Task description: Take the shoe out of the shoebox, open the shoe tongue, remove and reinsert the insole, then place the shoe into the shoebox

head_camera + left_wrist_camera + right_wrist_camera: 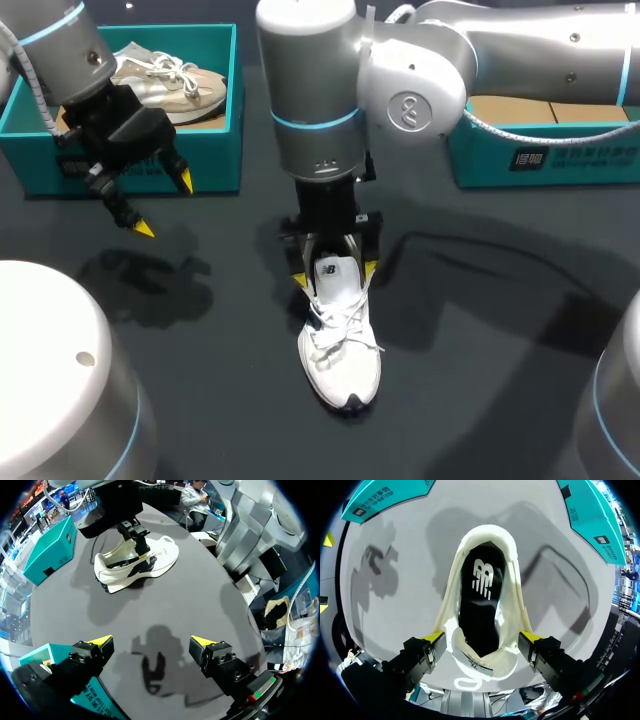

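A white lace-up shoe [343, 362] stands on the dark table, toe toward the front edge. My right gripper [335, 274] hangs straight down over its tongue end, open, one yellow tip on each side of the shoe. From that wrist the shoe [489, 534] shows its mouth wide open, with a black insole [480, 600] inside and the gripper [481, 637] straddling the tongue. My left gripper [165, 205] hovers open and empty in front of the teal shoebox [215, 150] at the back left. In the left wrist view the shoe [150, 567] lies well ahead of that gripper [151, 641].
The back-left shoebox holds a second, beige shoe [175, 85]. Another teal box [545, 160] with brown cardboard in it stands at the back right, and in the left wrist view this box [50, 550] lies to the left of the shoe. Bare dark table [500, 330] lies to the shoe's right.
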`<state>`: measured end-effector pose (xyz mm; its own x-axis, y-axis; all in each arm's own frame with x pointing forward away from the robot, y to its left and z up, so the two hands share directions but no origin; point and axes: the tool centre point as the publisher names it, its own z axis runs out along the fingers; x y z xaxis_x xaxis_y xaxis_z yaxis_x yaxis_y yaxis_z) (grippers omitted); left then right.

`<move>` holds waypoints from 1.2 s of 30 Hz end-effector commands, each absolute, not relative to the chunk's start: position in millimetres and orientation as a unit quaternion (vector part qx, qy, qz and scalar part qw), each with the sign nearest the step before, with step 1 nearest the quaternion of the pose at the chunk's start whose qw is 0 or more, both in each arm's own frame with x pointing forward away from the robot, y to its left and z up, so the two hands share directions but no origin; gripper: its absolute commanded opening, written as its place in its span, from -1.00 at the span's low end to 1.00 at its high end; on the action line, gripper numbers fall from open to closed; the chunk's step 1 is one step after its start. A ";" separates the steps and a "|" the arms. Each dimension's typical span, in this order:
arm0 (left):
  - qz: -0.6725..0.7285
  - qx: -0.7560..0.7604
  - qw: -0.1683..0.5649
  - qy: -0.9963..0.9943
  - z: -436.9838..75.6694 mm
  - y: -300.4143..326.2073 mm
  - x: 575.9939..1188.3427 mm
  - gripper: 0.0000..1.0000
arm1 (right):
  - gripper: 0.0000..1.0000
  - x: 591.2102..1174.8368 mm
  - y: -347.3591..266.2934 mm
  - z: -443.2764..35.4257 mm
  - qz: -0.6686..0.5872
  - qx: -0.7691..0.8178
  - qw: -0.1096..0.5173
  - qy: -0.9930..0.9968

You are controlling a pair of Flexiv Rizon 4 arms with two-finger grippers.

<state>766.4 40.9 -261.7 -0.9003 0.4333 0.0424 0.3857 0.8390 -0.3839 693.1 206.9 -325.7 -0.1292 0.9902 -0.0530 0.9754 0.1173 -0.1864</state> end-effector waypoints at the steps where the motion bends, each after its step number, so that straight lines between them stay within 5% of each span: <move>1: 0.186 -0.214 0.063 -0.957 -261.8 41.6 766.0 1.00 | 0.91 685.3 203.7 -325.5 0.084 -0.664 0.042 -0.742; 27: 0.186 -0.214 0.063 -0.957 -261.8 41.6 766.0 1.00 | 0.77 604.2 182.2 -291.6 0.037 -0.715 0.030 -0.697; 29: 0.186 -0.214 0.063 -0.957 -261.8 41.6 766.0 1.00 | 0.68 596.3 181.4 -287.0 0.029 -0.715 0.027 -0.698; 32: 0.186 -0.214 0.063 -0.957 -261.8 41.6 766.0 1.00 | 0.04 587.6 180.5 -283.3 0.030 -0.718 0.025 -0.695; 36: 0.186 -0.214 0.063 -0.957 -261.8 41.6 766.0 1.00 | -0.25 583.8 182.8 -280.2 0.026 -0.716 0.021 -0.698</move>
